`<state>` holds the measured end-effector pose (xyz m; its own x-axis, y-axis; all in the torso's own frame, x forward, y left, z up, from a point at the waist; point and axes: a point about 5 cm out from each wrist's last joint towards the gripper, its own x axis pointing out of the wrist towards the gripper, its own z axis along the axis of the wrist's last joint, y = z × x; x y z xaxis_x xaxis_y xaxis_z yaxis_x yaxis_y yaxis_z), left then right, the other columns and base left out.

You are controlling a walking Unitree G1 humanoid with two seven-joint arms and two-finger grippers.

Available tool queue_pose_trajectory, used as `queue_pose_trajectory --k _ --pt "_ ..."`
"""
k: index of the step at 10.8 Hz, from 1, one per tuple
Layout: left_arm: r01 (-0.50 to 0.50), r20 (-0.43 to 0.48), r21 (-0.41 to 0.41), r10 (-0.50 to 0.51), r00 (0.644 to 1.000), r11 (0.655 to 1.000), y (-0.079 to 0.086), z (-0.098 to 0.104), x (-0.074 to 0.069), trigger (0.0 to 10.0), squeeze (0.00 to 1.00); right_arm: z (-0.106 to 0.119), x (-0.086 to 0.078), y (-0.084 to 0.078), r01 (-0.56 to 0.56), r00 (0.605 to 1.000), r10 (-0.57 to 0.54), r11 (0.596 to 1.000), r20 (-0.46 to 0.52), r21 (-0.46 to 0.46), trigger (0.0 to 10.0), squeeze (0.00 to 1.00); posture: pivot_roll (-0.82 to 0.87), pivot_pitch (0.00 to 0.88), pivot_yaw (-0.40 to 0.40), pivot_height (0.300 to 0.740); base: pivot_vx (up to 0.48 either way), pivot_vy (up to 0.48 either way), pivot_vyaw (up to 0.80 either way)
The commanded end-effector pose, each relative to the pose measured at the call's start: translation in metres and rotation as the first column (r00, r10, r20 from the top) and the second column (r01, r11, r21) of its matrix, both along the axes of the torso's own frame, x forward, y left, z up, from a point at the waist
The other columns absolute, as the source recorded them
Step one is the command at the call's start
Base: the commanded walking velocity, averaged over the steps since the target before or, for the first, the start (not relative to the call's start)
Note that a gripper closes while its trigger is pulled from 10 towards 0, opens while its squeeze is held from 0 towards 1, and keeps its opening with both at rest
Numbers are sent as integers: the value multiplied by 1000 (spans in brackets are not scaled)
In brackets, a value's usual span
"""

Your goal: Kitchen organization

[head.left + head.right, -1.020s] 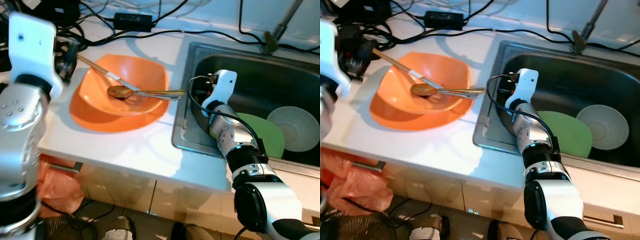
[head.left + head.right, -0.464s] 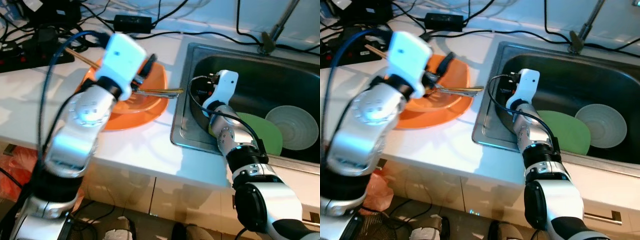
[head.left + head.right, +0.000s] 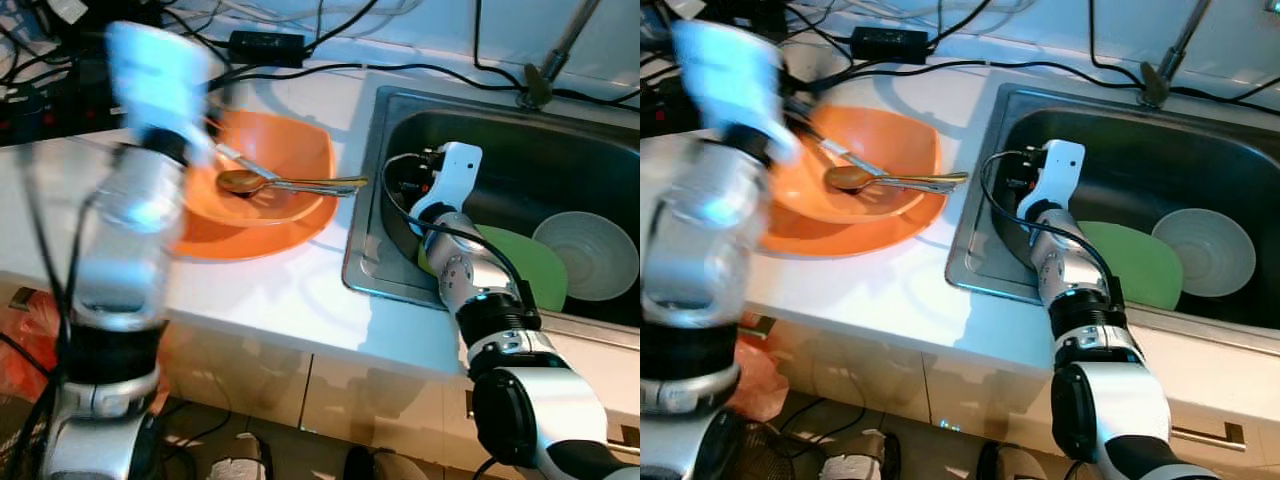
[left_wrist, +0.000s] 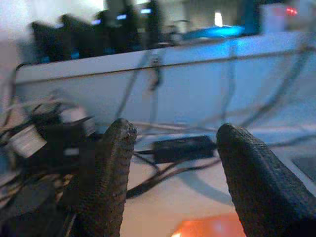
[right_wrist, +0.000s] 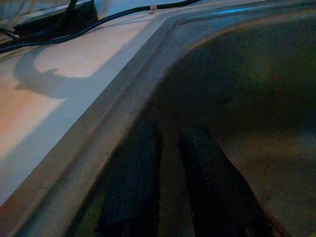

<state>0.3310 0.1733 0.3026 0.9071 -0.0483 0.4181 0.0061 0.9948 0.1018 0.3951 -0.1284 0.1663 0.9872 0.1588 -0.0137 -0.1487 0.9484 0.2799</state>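
Orange bowl (image 3: 265,175) on worktop (image 3: 270,290), 1 spoon (image 3: 285,184) inside. Left tool (image 4: 170,173) released, above bowl's far side. Right tool (image 5: 170,192) nearly clenched, empty, inside sink (image 3: 985,270). Risk, likely: fast blurred left arm clipping spoon, tipping bowl.

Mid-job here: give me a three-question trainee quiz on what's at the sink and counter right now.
1. True or false: the spoon lies in the orange bowl.
2. Which dishes sit in the sink? A) a green plate and a pale bowl; B) two orange bowls; C) a pan.
3. Fill in: the right claw reaches down into the ____, while the left claw is open above the counter.

Key: 1 true; 2 A; 3 sink.
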Motion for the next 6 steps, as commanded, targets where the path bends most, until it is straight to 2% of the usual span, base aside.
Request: queue_pose_trajectory --k 1,2,3,4,5,6 --pt "9 11 -97 -8 1000 995 4 2 1 10000 0 -1 -1 -5 16 1000 -16 1000 7 3 10000 0 169 132 -45 723 0 0 0" --pt "32 -4 -214 -33 999 976 11 1 2 10000 0 0 -1 -5 17 1000 -17 1000 7 1 10000 0 166 130 -45 723 0 0 0" --pt "30 -20 -292 -37 999 956 22 -2 4 10000 0 0 -1 -7 20 1000 -20 1000 8 1 10000 0 161 130 -44 723 0 0 0" --pt "-14 -59 -421 -12 998 907 46 -12 8 10000 0 0 -1 -8 25 1000 -25 1000 9 0 10000 0 160 128 -44 723 0 0 0" --pt "-56 -88 -508 13 996 860 67 -19 10 10000 0 0 -1 -10 32 999 -32 999 11 -3 10000 0 154 125 -41 723 0 0 0" --pt "-65 -91 -521 20 996 851 72 -20 9 10000 0 2 0 -15 45 999 -45 999 20 -8 10000 0 151 125 -40 723 0 0 0"
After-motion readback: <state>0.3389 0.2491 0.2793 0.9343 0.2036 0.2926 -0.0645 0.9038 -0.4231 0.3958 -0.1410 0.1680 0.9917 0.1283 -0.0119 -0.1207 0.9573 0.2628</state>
